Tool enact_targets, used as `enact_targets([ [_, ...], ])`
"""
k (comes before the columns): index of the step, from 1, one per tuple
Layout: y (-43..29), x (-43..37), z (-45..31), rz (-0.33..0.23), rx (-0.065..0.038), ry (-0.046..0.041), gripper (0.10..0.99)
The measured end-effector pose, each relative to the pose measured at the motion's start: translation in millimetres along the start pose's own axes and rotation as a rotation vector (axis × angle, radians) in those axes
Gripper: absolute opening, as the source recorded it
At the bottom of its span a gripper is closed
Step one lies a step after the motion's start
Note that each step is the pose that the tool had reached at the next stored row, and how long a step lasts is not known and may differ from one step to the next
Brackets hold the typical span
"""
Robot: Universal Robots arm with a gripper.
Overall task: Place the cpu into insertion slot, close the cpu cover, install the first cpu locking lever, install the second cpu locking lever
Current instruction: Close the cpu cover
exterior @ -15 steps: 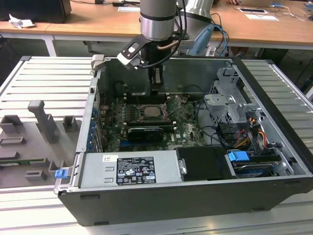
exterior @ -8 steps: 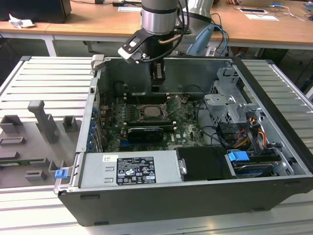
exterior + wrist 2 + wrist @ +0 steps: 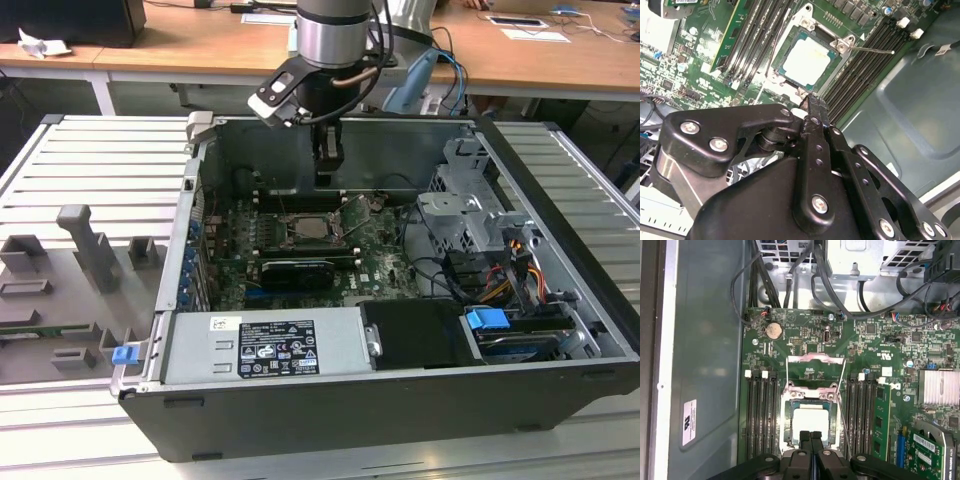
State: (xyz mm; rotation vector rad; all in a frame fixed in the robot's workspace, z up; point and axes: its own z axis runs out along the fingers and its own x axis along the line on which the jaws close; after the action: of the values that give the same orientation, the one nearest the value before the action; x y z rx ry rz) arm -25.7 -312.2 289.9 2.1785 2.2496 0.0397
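Silver-and-black arm (image 3: 335, 30) coming straight down from above, gripper (image 3: 325, 178) pointing downward, its two slim black fingers (image 3: 804, 438) pressed flat together, tips touching in both wrist views

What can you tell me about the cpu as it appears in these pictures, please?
The cpu is a small, flat square with a pale silver-beige metal top. It lies level in the insertion slot, ringed by the slot's thin silvery rim, between banks of long black memory slots on the green board. The hand, shut and empty, hangs above one edge of it, seemingly not touching.
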Motion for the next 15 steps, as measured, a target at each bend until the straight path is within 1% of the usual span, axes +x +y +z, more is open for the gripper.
enact_targets([
  [5, 4.5, 0.4, -0.7, 0.000, 0.000, 0.0002, 0.106],
  [8, 5.3, 1.0, -3.8, 0.000, 0.001, -0.0004, 0.106],
  [10, 5.8, 2.1, -8.7, 0.000, 0.001, -0.0006, 0.106],
  [12, 6.7, 2.4, -10.5, 0.000, 0.001, -0.0007, 0.106],
  [13, 7.6, 2.5, -10.7, 0.000, 0.001, -0.0004, 0.106],
  [15, 12.7, 2.4, -11.1, 0.000, 0.001, -0.0005, 0.106],
])
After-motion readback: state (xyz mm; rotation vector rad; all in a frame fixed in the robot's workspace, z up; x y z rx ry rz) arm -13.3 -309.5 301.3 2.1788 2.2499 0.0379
